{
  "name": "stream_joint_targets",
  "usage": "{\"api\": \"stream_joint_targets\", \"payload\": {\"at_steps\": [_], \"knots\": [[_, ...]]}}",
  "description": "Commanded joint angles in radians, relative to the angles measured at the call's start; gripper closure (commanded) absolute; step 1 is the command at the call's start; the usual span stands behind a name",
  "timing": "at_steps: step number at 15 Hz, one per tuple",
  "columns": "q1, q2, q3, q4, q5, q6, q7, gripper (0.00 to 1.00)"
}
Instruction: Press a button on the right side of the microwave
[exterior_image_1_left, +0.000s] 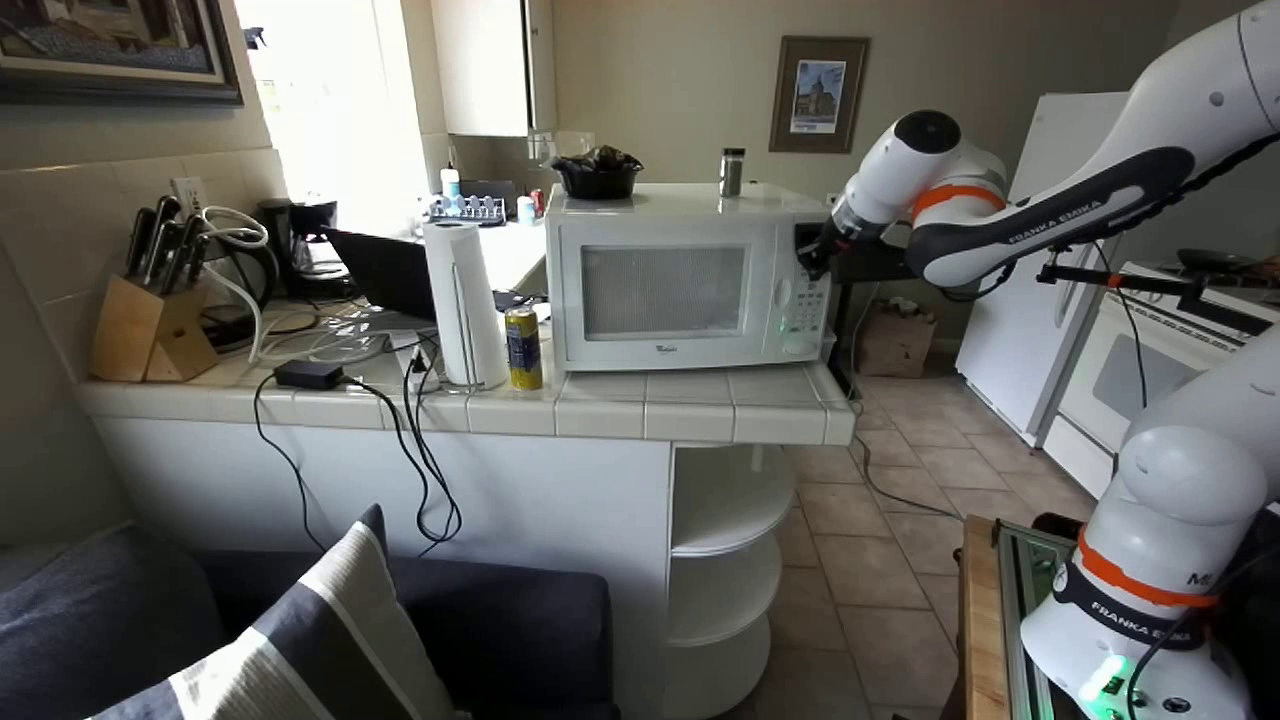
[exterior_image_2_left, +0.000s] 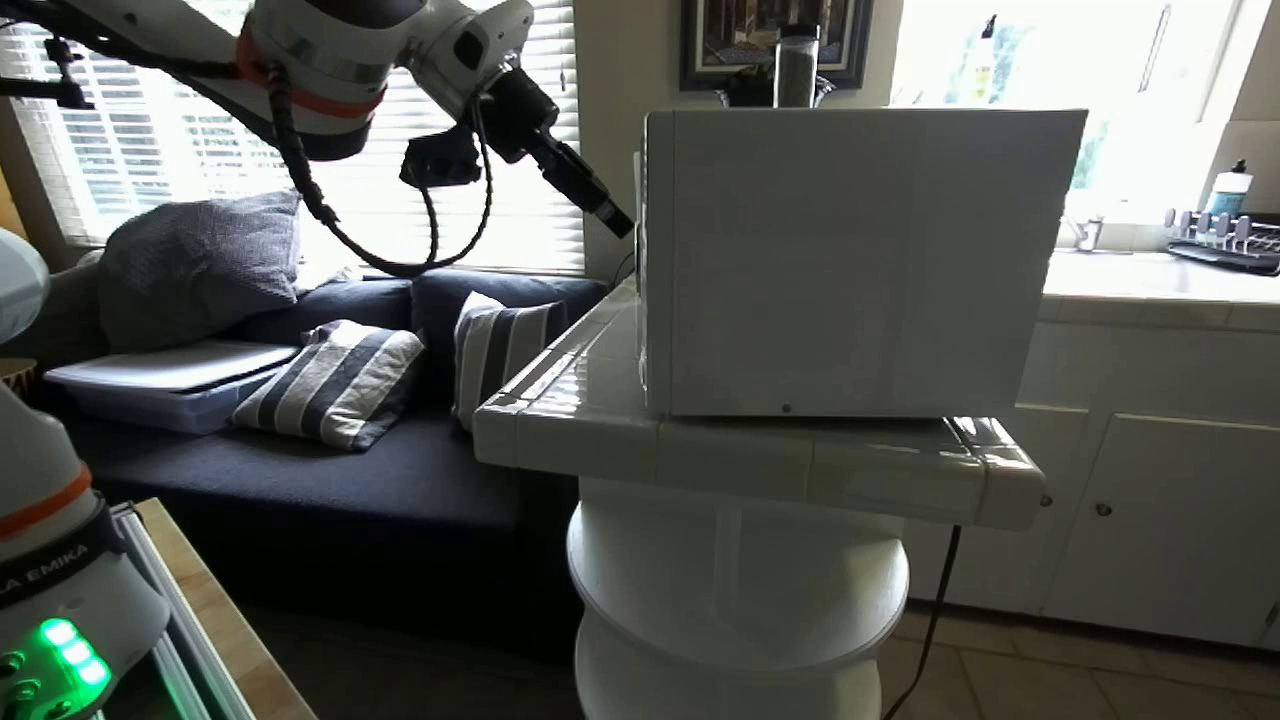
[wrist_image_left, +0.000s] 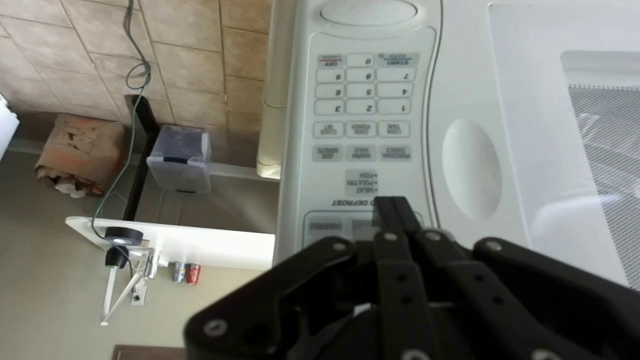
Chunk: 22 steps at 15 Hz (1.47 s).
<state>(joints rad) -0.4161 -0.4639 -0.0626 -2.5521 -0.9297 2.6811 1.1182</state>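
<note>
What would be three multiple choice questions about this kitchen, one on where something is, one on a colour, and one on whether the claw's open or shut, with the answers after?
1. Where does the black container sit?
A. On the sofa
B. On top of the microwave
C. On the floor

2. What colour is the knife block?
A. Red
B. White
C. Light brown

3. How does the claw stand?
A. Shut, holding nothing
B. Half open
C. Wide open

Answers:
1: B, since an exterior view shows it resting on that white top.
2: C, since its wood shows light brown below the dark handles.
3: A, since the wrist view shows it closed together with nothing gripped.
</note>
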Motion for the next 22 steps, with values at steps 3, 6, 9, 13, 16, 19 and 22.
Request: {"api": "stream_joint_targets", "payload": {"at_steps": [3,6,9,13,16,19,22], "knots": [[-0.007,0.06,-0.006,0.025,-0.067,0.051,0.025,1.0],[-0.023,0.071,0.005,0.025,-0.077,0.062,0.032,1.0],[-0.032,0.069,0.01,0.025,-0.105,0.069,0.052,1.0],[-0.033,0.065,0.01,0.025,-0.13,0.075,0.082,1.0],[-0.047,0.062,0.012,0.034,-0.166,0.088,0.133,1.0],[-0.063,0.082,0.013,0.06,-0.203,0.086,0.198,1.0],[-0.071,0.106,0.012,0.082,-0.236,0.074,0.252,1.0]]}}
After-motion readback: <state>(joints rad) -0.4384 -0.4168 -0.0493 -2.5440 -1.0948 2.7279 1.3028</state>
